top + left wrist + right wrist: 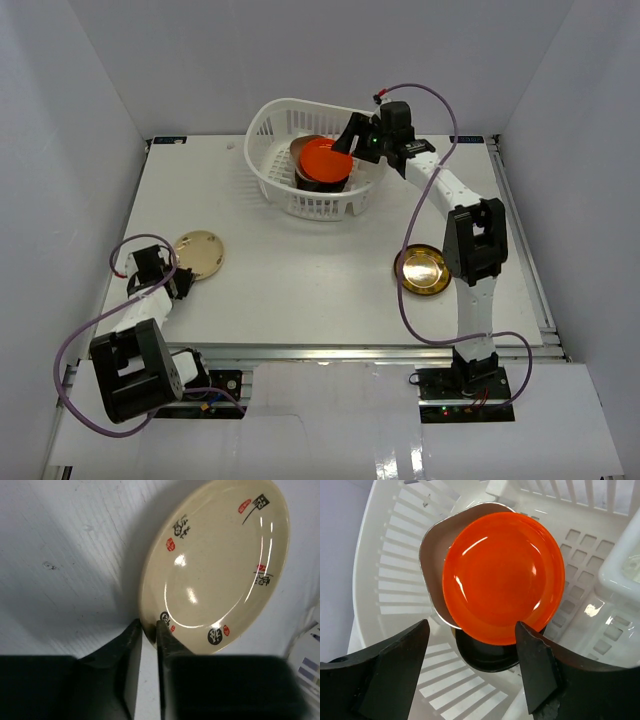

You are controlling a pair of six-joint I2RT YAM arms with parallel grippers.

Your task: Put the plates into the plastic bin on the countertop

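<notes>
Lower left, our left gripper (148, 627) nips the cream plate (200, 252) at its rim, jaws narrow. Upper centre, our right gripper (472, 626) gapes wide above the orange plate (325, 158) in the plastic bin (272, 180).

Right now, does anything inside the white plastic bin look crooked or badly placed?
Yes, slightly. The orange-red plate lies off-centre on a brown rounded-square plate and a black plate, so the pile in the plastic bin is staggered, not nested. Nothing looks broken or spilled.
</notes>
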